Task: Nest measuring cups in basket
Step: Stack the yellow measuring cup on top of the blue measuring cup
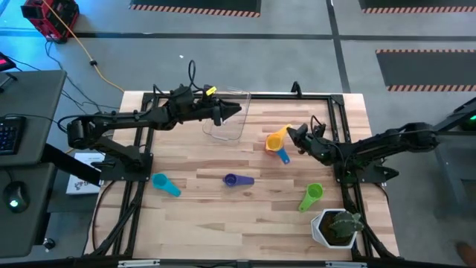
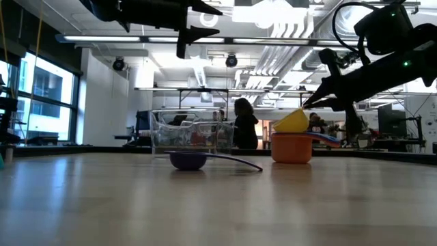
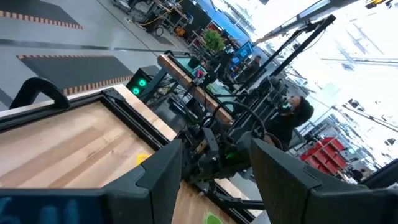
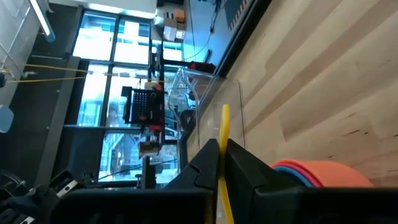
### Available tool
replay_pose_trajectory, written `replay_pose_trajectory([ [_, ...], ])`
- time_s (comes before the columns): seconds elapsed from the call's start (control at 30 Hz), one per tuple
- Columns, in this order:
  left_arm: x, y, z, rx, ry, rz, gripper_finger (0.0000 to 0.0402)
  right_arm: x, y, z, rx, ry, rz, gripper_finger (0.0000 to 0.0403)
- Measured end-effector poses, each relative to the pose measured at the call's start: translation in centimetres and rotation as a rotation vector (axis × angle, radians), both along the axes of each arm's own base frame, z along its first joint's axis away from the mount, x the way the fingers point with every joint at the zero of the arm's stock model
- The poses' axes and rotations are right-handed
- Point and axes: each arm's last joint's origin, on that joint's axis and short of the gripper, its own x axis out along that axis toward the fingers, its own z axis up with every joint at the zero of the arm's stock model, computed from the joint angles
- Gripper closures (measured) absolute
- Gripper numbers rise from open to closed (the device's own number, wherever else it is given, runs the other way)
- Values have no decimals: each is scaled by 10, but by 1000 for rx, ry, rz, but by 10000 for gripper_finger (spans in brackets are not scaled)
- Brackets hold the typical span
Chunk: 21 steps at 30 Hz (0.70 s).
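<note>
Right gripper [image 1: 297, 136] of mine is pinched nearly shut on the flat handle of the yellow cup [image 1: 277, 137], which I hold tipped just above the orange cup [image 1: 272, 144] on the right-centre of the table [image 1: 223, 216]; from table height the yellow cup's bowl hangs over the orange cup's rim, and I cannot tell whether the two touch. A blue cup [image 1: 283, 155] sits inside the orange one, its handle pointing toward the near edge. My left gripper [image 1: 229, 112] hangs over the clear basket [image 1: 227, 125] at the far edge, left of centre, its fingers [image 3: 163, 174] parted about halfway and holding nothing. What the next move turns on, as I judge it, is that the basket lies to the left of my right gripper and a little farther back, with open table between; the yellow cup's handle runs roughly left to right, back into my fingers, so the bowl leads toward the basket. My left arm is the nearer one to the basket, my right the nearer to this cluster of cups. Spread along the near half are the teal cup [image 1: 165, 184], the purple cup [image 1: 232, 179] and the green cup [image 1: 312, 196], all outside the basket, so I reckon the nesting is only partly done.
</note>
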Motion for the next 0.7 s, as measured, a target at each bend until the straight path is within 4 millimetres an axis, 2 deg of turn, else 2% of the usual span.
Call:
replay_pose_trajectory([
  [0.2,0,0,0,0,0,0,222,0,0,-1,5,12,18,323],
  [0.43,0,0,0,0,0,0,222,-1,0,-1,-36,117,179,228],
  [0.7,0,0,0,-1,2,2,222,-16,-6,0,21,229,405,213],
])
